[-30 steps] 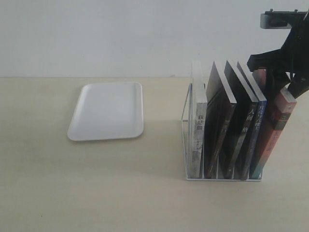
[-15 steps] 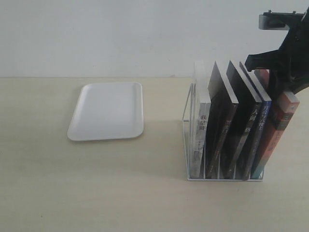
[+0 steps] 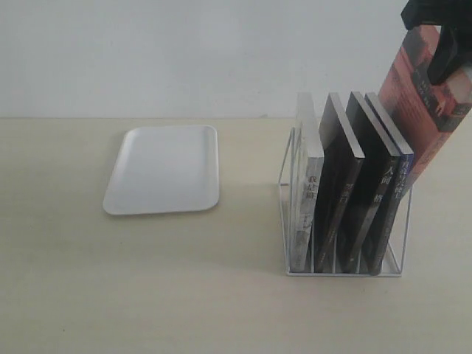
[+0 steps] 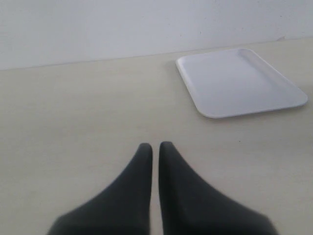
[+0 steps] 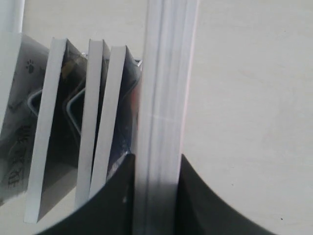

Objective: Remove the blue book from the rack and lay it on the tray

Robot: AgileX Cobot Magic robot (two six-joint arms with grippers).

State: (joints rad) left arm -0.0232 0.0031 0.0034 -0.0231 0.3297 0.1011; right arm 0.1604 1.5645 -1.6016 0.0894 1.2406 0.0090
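The small white wire rack [image 3: 295, 151] stands on the right half of the pale wooden desk [image 3: 221, 295] and holds four books on their lower edges. From left to right they are a pale grey book [image 3: 306, 195], two black-spined books [image 3: 339, 203] and the thin blue book [image 3: 397, 198] with white characters on its deep blue spine. The blue book is the rightmost of the four, with bare wire in the end slot beside it. Its spine faces the exterior camera. Its long axis runs upright, the top leaning to the right like its neighbours.

Above and just right of it hangs a red-covered book [image 3: 428, 103], tilted the same way, its lower corner close by the blue book's top. The right gripper [image 5: 156, 162] holds this book, its black fingers [image 5: 115, 196] pinching the page block from both sides.

The flat white rectangular tray [image 3: 162, 169] with rounded corners lies on the left, its whole floor showing. It is well apart from the rack, with open desk between them and in front of both.

The left gripper [image 4: 155, 147] hovers low over bare desk near the tray, its fingers [image 4: 139, 186] pressed almost together with only a thin slit between.
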